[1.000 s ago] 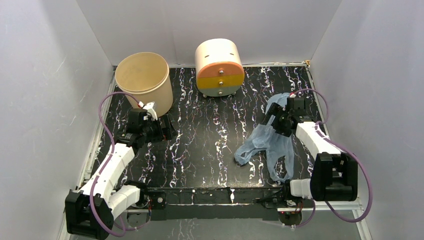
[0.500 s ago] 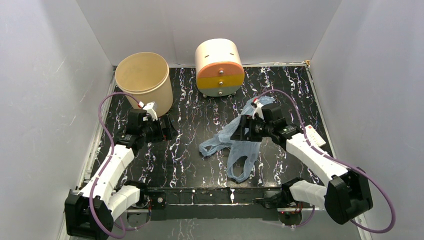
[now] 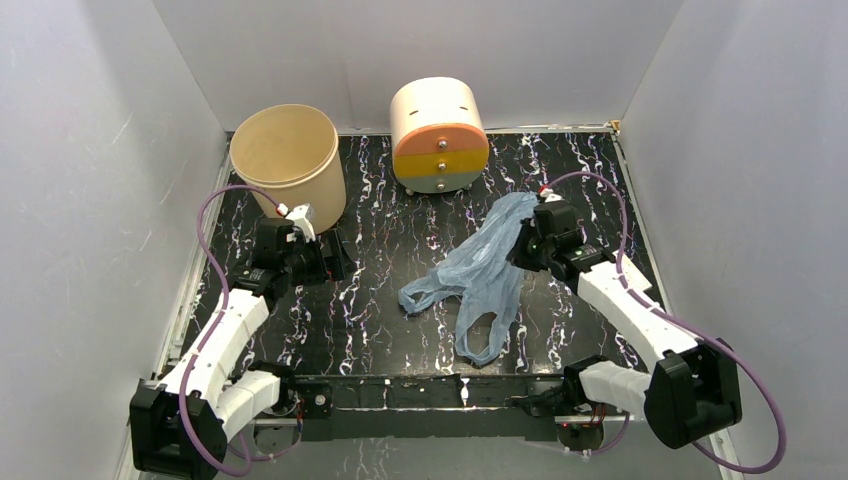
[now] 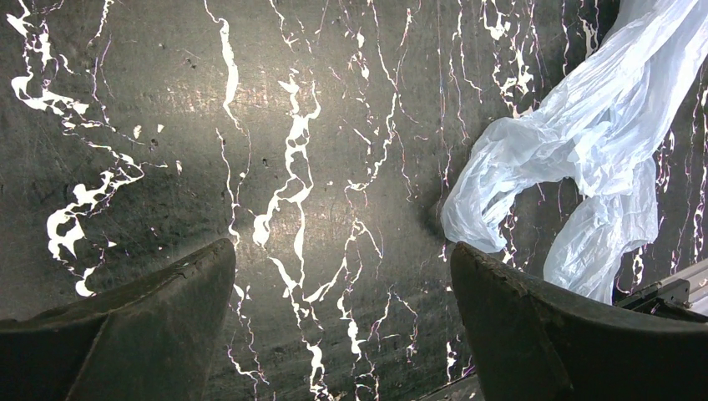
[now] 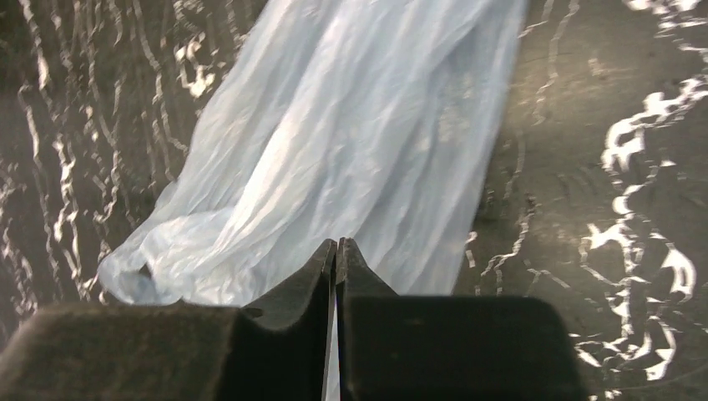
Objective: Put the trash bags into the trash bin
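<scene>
The trash bag [image 3: 480,275], thin pale-blue film, lies stretched across the middle of the black marbled table. Its right edge lies under my right gripper [image 3: 520,243]. In the right wrist view the jaws of that gripper [image 5: 336,242] are pressed together over the bag [image 5: 334,150], with pale film showing in the slit between them. The tan trash bin [image 3: 320,190] stands upright at the back left, mouth up. My left gripper [image 3: 333,262] hovers just in front of the bin. It stands wide open [image 4: 342,251] over bare table, and the bag's loose end [image 4: 576,142] lies to its right.
A cream cylinder with an orange-yellow front and knobs [image 3: 438,135] stands at the back centre. White walls close in the table on three sides. The metal front rail [image 3: 420,385] runs between the arm bases.
My right arm dragged the bag left to the table's middle. It then shifted back to the bag's right edge and its jaws closed above it. The left arm has not moved.
</scene>
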`<move>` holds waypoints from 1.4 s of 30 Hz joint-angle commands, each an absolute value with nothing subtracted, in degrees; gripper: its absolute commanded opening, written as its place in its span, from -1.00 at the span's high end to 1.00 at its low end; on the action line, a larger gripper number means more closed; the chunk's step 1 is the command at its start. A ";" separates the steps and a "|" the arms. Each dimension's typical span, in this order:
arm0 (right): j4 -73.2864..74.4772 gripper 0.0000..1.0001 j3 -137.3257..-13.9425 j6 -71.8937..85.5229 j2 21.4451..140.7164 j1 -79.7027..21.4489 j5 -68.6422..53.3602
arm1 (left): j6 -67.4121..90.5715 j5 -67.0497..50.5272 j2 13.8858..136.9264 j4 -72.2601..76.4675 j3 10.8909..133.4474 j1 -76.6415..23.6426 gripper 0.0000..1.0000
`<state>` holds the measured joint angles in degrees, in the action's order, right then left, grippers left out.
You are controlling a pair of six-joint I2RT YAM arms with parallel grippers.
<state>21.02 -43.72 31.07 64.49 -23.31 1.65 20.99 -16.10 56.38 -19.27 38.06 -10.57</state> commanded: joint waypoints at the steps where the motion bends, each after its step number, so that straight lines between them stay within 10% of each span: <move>1: 17.20 0.74 -46.12 32.59 66.13 -18.95 3.45 | 20.92 -16.98 55.72 -18.66 37.88 -10.25 -0.95; 6: 14.16 -0.68 -49.55 33.00 73.08 -13.59 -5.89 | 20.92 -17.11 55.98 -18.70 37.96 -10.28 -0.95; 10: 12.72 -0.88 -53.21 34.33 80.50 -11.39 -7.36 | 20.83 -17.14 56.31 -18.72 38.05 -10.28 -0.95; 15: 13.42 -0.53 -57.77 33.15 90.88 -10.66 -8.33 | 20.76 -17.45 56.43 -18.70 38.06 -10.24 -0.94; 19: 12.88 0.58 -57.91 29.65 90.78 -11.23 -17.31 | 20.50 -17.78 56.42 -18.63 38.05 -10.28 -0.95; 22: 9.05 0.81 -54.25 25.38 86.25 -12.99 -30.64 | 20.48 -18.65 56.51 -18.26 37.97 -10.28 -0.95; 34: 5.71 0.92 -41.25 22.65 82.56 -24.59 -45.03 | 37.24 -34.11 56.81 7.88 29.01 -12.06 -0.95; 42: 11.36 0.85 -42.75 17.76 85.96 -28.11 -44.12 | 42.03 -22.38 67.38 19.27 31.30 -29.21 -0.95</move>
<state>9.30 -40.69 21.74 85.14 -26.20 -43.51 37.30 -26.41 63.40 8.75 28.91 -24.16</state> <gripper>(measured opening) 0.069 0.977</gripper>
